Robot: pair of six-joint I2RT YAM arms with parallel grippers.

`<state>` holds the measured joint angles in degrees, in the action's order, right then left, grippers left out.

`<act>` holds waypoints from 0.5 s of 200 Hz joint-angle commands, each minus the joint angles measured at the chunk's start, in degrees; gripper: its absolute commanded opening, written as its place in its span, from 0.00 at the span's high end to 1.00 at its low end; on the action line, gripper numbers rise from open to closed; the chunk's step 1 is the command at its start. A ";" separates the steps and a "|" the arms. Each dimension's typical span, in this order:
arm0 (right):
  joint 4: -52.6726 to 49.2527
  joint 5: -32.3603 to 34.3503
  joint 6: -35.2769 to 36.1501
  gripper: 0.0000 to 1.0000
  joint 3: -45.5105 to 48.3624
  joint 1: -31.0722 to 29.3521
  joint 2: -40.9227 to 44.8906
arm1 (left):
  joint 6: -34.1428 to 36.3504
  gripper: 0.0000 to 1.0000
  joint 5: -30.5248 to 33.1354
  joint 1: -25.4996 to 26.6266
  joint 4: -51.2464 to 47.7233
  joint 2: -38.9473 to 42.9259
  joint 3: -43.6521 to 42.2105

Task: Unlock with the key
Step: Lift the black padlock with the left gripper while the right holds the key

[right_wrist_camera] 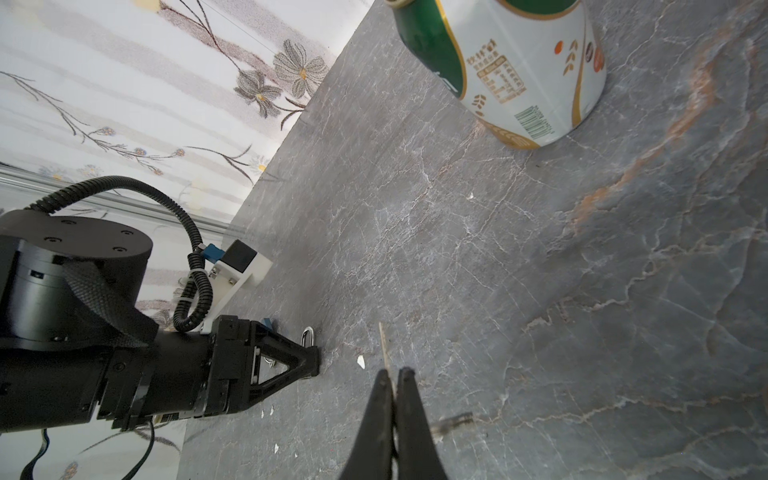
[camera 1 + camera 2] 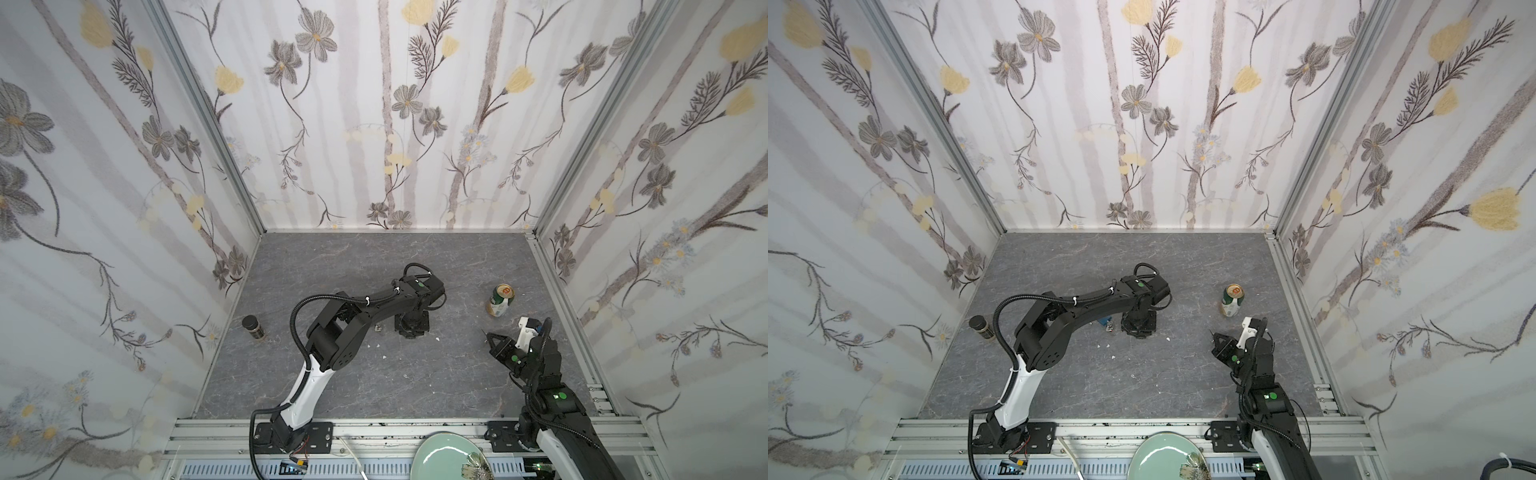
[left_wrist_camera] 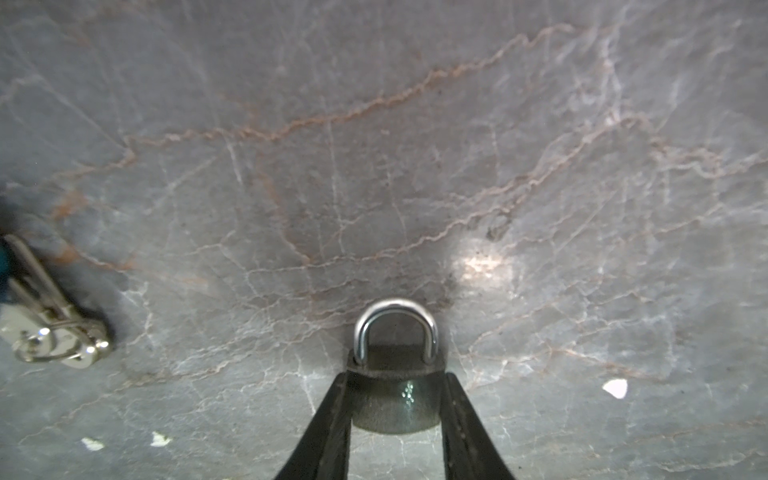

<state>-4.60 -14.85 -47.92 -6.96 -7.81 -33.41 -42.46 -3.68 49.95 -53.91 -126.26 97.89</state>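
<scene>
Left jaws stand narrow, 1 on each flank of the padlock [image 3: 395, 403] body, and look pressed on. The padlock lies flat on the surface [image 3: 374, 145], approx mid-surface, hidden under the wrist in both top views. Right jaws are fully closed, pinching a thin brass-coloured blade [image 1: 384, 343], prob the key seen edge-on. It's held clear of the surface, well apart from the lock.

Handling, my judgement: the padlock is small, solid metal, stiff and heavy for its size, w/ smooth sides. It could slip or twist when the key pushes in. The body flanks are the right hold, leaving shackle and keyway free; keyway not visible. The key is thin, rigid and light, and may pivot if it meets the lock off-axis.

Looks: dull dark-grey body w/ rounded end. Bright chrome shackle [image 3: 395, 307] w/ both legs seated, i.e. locked. A bunch of keys [image 3: 58, 332] on a ring lies near, not touching. A green-white can [image 1: 519, 62] stands beyond the right jaws.
</scene>
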 commanded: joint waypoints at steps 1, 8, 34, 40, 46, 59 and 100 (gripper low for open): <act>1.52 -0.22 -0.42 1.00 0.16 -0.01 0.26 | -0.87 0.67 0.06 -0.12 -0.15 -1.44 -0.76; 1.52 -0.23 -0.42 1.00 0.24 -0.01 0.28 | -0.97 0.66 0.01 -0.18 -0.10 -1.59 -0.83; 1.57 -0.24 -0.42 1.00 0.33 -0.01 0.40 | -0.96 0.63 -0.13 -0.28 0.24 -1.76 -0.97; 1.61 -0.20 -0.49 1.00 0.31 -0.01 0.43 | -0.88 0.62 -0.21 -0.26 0.30 -1.79 -0.90; 1.66 -0.18 -0.55 1.00 0.32 -0.01 0.36 | -0.89 0.62 -0.27 -0.38 0.23 -1.88 -0.86; 1.79 -0.13 -0.58 1.00 0.39 -0.02 0.37 | -0.87 0.65 -0.36 -0.30 0.35 -2.06 -0.69; 2.46 -1.01 -0.29 1.00 0.49 -0.08 0.04 | -1.03 0.84 -0.29 -0.94 1.27 -1.35 -1.82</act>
<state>-4.67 -14.87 -47.94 -6.61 -7.81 -33.04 -42.65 -4.43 49.43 -53.71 -126.85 97.84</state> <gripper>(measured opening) 0.050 0.205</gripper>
